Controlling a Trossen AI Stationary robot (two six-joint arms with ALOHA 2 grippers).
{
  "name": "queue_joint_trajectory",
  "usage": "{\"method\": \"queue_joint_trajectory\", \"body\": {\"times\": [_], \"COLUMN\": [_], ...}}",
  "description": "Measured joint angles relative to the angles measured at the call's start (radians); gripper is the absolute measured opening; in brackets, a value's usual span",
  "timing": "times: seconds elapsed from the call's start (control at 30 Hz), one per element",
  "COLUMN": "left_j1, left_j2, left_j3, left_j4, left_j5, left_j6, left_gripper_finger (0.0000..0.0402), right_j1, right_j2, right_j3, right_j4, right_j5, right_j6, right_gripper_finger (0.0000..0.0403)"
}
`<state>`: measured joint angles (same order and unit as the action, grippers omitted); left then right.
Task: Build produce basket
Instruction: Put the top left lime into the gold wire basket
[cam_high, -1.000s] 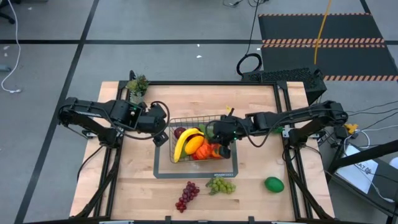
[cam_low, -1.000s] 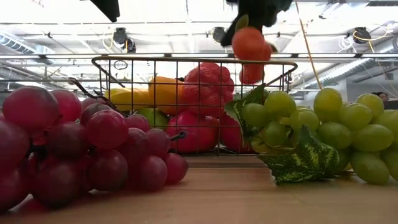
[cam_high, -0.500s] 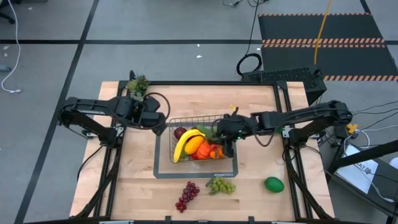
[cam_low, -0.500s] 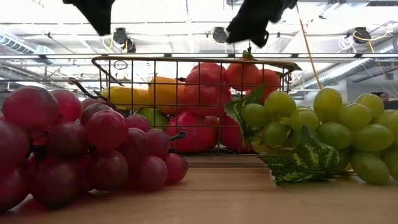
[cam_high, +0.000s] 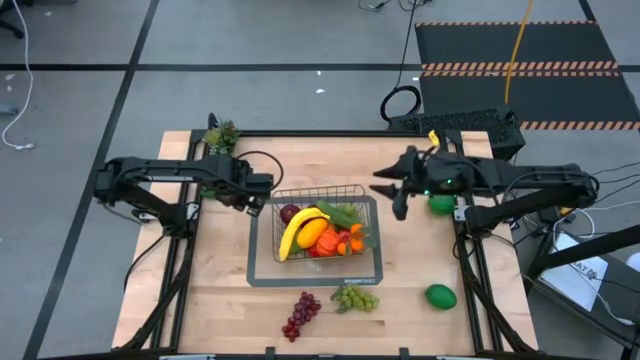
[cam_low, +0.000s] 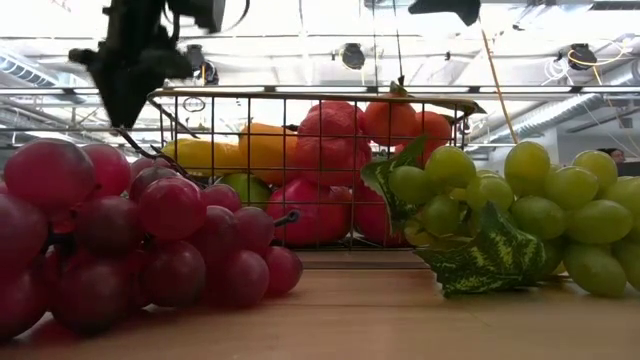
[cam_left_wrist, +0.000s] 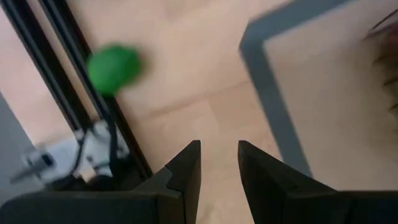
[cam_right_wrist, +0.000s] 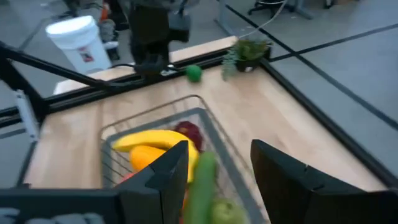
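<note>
1. In the low view the red grapes (cam_low: 130, 235) and green grapes (cam_low: 500, 200) fill the foreground and hide most of the basket's (cam_low: 310, 100) lower wall; the red grapes run off the picture's edge.
2. The left wrist view is blurred: a green ball (cam_left_wrist: 113, 67), bare wood, the black frame and the grey base edge can be made out.
3. The basket (cam_high: 262, 235) sits at the table's (cam_high: 410, 300) middle, roughly square from above. The banana (cam_high: 297, 229) lies diagonally in it, from its near left corner up toward its middle, beside an orange fruit (cam_high: 313, 233), red pieces and a green cucumber (cam_high: 343, 213).
4. The red grapes (cam_high: 300, 314), the green grapes (cam_high: 355, 297) and a green fruit (cam_high: 440, 296) lie on the table in front of the basket.
5. The left gripper (cam_high: 262, 196) hangs just off the basket's far left corner, fingers (cam_left_wrist: 186, 168) parted by a narrow gap with nothing between them.
6. The right gripper (cam_high: 385, 190) is beside the basket's far right corner, fingers (cam_right_wrist: 168, 165) spread and empty.
</note>
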<state>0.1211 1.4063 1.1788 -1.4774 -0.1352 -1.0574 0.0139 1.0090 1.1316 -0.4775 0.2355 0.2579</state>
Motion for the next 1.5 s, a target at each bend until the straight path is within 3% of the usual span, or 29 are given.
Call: {"method": "queue_joint_trajectory", "body": {"times": [0.1,0.23,0.33,0.53,0.7,0.97,1.13,1.5], "left_j1": [0.043,0.105,0.158,0.29,0.392,0.477,0.534,0.634], "left_j2": [0.0,0.0,0.0,0.0,0.0,0.0,0.024,0.219], "left_j3": [-0.063,-0.115,-0.133,-0.21,-0.297,-0.376,-0.377,-0.378], "left_j4": [-0.004,-0.009,-0.008,0.009,0.103,0.235,0.254,0.276], "left_j5": [0.064,0.065,0.01,-0.118,-0.148,-0.184,-0.125,-0.072], "left_j6": [0.005,0.072,0.17,0.396,0.563,0.744,0.798,0.846], "left_gripper_finger": [0.011,0.0133,0.0175,0.0271,0.0315,0.0326,0.0326,0.0326], "right_j1": [-0.04,-0.095,-0.14,-0.237,-0.293,-0.328,-0.327,-0.306], "right_j2": [-0.028,-0.038,-0.032,-0.001,0.018,0.022,0.022,0.022], "right_j3": [0.0,0.0,0.0,0.0,0.0,0.0,0.0,0.0], "right_j4": [-0.039,-0.051,-0.051,-0.052,-0.051,-0.051,-0.05,0.098], "right_j5": [-0.001,-0.003,-0.038,-0.214,-0.31,-0.397,-0.397,-0.394], "right_j6": [-0.041,-0.107,-0.158,-0.251,-0.332,-0.324,-0.255,0.008], "right_gripper_finger": [0.0168,0.0167,0.0167,0.0167,0.0167,0.0167,0.0167,0.0167]}}
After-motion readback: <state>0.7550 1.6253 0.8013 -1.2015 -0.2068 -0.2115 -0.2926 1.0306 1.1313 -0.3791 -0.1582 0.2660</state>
